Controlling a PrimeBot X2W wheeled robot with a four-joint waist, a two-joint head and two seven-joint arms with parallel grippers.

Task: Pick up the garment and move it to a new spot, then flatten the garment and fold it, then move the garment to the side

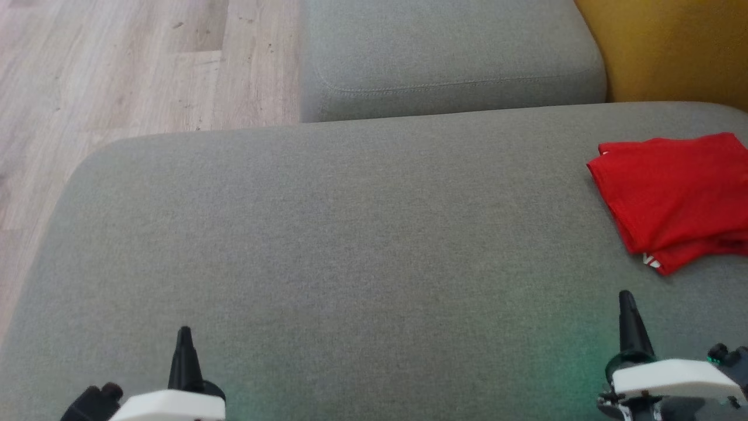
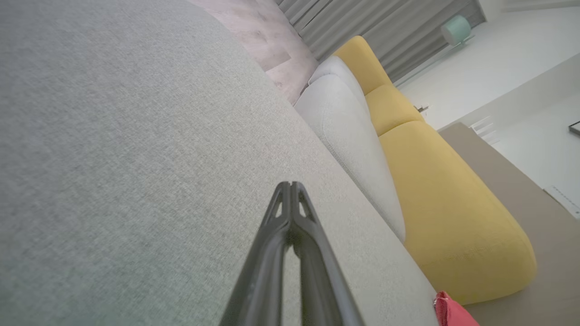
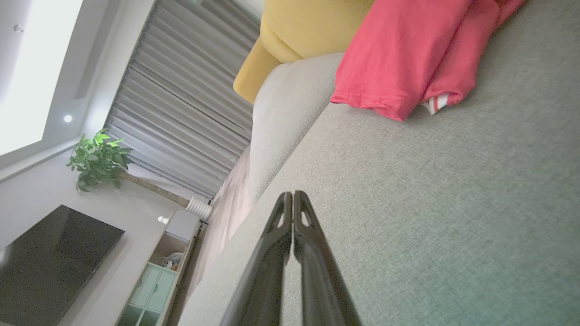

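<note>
At the right end of the grey sofa seat (image 1: 350,234): red garment (image 1: 672,199), folded.
The garment lies flat as a neat stacked rectangle, with its layered edges toward the robot and a scrap of white trim at the near corner. Its right part runs out of the head view, so the long axis is unclear. It sits ahead and slightly right of the right gripper (image 1: 625,298), near but apart; the left gripper (image 1: 184,332) is well apart across the seat. Both pairs of jaws are pressed fully together and hold nothing. Judgement: folding and side placement look done, and the right arm is nearer for any nudge.
</note>
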